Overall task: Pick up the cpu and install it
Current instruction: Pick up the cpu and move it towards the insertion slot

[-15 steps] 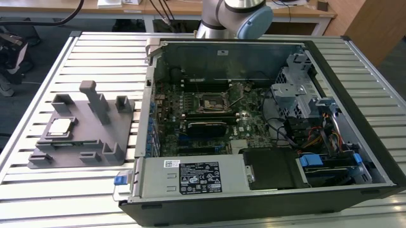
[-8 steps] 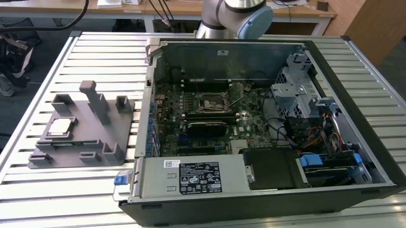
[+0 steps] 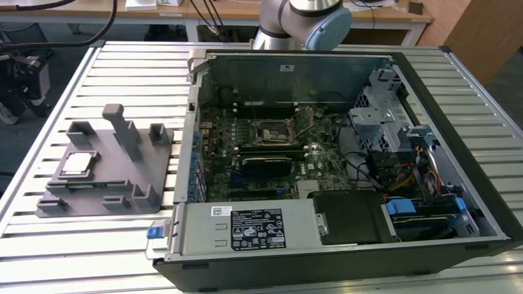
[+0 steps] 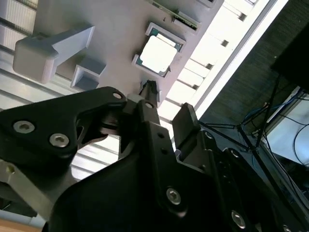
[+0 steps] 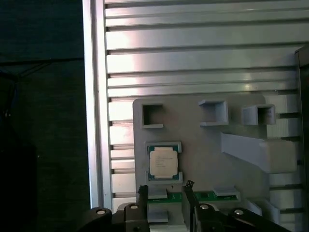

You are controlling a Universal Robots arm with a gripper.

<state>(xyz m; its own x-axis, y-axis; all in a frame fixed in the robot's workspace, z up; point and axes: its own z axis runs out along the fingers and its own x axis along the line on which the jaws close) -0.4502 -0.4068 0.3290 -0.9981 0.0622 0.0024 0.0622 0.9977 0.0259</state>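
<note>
1. In the exterior view, the cpu [image 3: 78, 163] is seen lying flat in a square recess of a grey holder [image 3: 90, 191]. The holder is set on the slatted tabletop [image 3: 82, 257] beside an open computer case [image 3: 343, 266]. A black socket frame [image 3: 274, 131] is seen on the motherboard inside the case, and part of the robot arm [image 3: 307, 18] is seen behind the case.
2. In the second wrist view, the pincer [image 4: 166, 104] is shown with its two fingers spread apart and nothing gripped between them. The cpu [image 4: 158, 54] is found just beyond the fingertips, apart from them, with its silver top facing up.
3. In the first wrist view, the pincer [image 5: 165, 187] is again seen open and empty. The cpu [image 5: 163, 161] is seated in its recess ahead of the gap between the fingers, near but untouched. A green board [image 5: 212, 195] is held in a holder slot beside one fingertip.
</note>
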